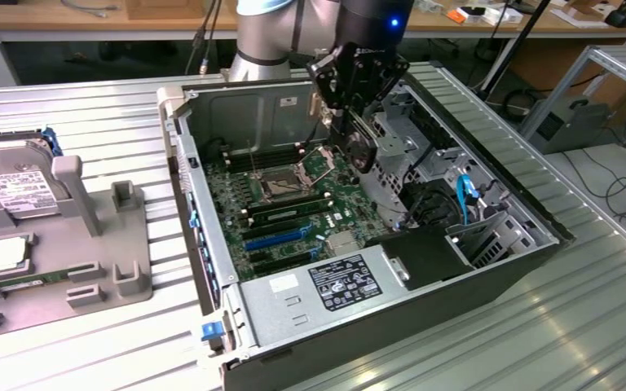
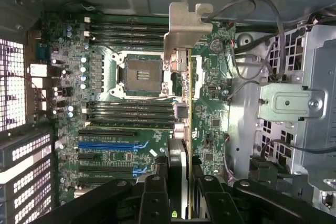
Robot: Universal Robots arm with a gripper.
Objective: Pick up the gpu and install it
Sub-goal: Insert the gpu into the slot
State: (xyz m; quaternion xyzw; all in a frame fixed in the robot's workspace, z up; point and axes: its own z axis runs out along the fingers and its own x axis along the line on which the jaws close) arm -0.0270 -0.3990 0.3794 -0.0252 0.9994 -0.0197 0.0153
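Observation:
My gripper (image 1: 350,116) is shut on the gpu (image 1: 360,147), a thin black card that hangs edge-down over the open computer case (image 1: 199,244). The card is above the motherboard (image 1: 280,213), near the processor socket (image 1: 283,186), and clear of it. In the wrist view the gpu (image 2: 184,109) runs edge-on from my gripper (image 2: 182,184) to its silver bracket (image 2: 185,29). Black fingers (image 2: 155,195) clamp it on both sides. The blue expansion slots (image 2: 107,145) lie off to one side of the card.
A drive cage (image 1: 422,147) and cables (image 1: 468,197) crowd the case on the exterior view's right. The power supply (image 1: 335,285) fills the near end. On the exterior view's left, a grey fixture (image 1: 101,273) holds a hard drive (image 1: 14,191) and a processor chip (image 1: 3,254).

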